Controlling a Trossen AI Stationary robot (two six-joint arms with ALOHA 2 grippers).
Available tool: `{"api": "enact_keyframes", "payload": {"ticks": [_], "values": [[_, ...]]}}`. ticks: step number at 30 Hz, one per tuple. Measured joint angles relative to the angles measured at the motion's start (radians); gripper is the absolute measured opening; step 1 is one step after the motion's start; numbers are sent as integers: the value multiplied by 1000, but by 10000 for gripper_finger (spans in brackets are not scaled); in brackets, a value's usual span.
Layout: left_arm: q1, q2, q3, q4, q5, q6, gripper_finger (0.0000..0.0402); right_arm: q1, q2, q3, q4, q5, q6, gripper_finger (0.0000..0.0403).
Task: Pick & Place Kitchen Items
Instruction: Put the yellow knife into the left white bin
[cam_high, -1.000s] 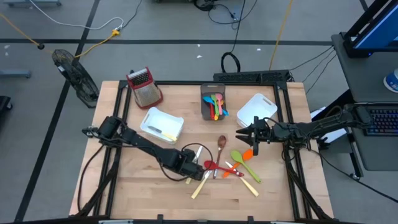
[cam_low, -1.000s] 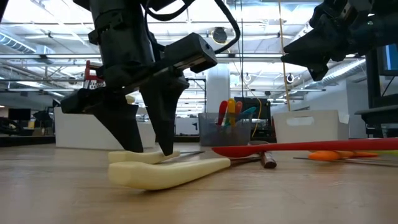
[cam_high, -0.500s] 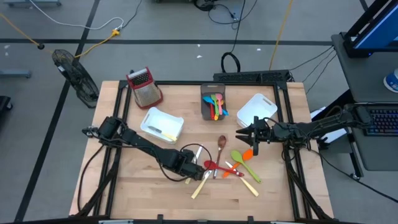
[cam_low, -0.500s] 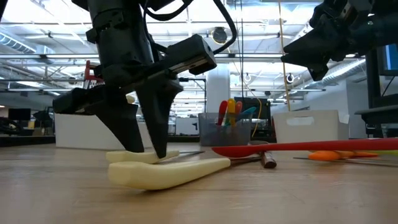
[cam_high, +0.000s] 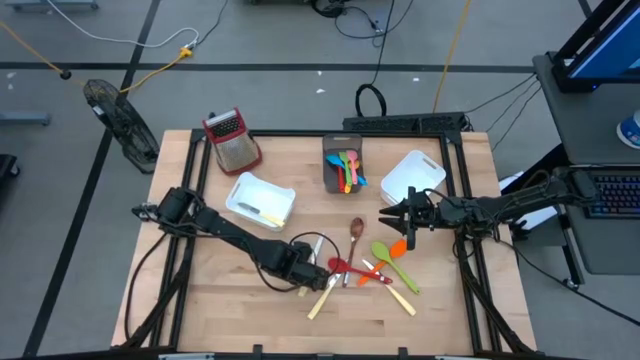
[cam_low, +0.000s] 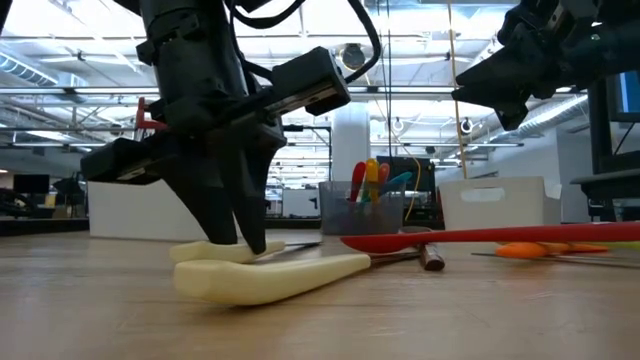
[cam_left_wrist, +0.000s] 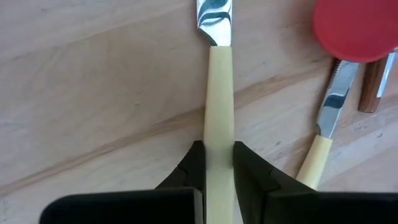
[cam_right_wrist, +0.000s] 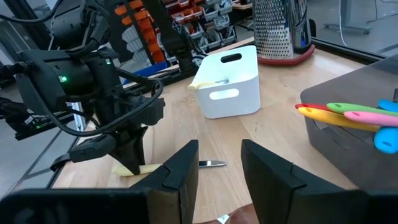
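The cream-handled knife (cam_left_wrist: 219, 106) lies flat on the wooden table (cam_high: 250, 320), near the front edge and just left of the loose pile of utensils. It looks light and stiff, its smooth plastic handle likely a little slippery — best taken across the handle's middle, away from the metal blade. The handle is pale, slim and straight, with a shiny blade at its far end. The left gripper (cam_left_wrist: 217, 163) stands on it, its fingers (cam_left_wrist: 194, 167) pressed to both sides of the handle — a narrow grip, knife not yet lifted. A second cream-handled piece (cam_left_wrist: 323, 140) and a red spoon (cam_left_wrist: 354, 28) lie just beside it. The right gripper (cam_right_wrist: 217, 163) hovers partly open, empty, near the white bin (cam_right_wrist: 227, 84).
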Motion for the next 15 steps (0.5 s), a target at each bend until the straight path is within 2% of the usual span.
{"api": "enact_keyframes", "payload": {"ticks": [11,15], "values": [[-1,-69,-1,-23,-72,-7,39,0,0,0,-3,-2,0,114],[-2,-92,-1,29,-74,-11,39,0,0,0,-3,-2,0,114]]}}
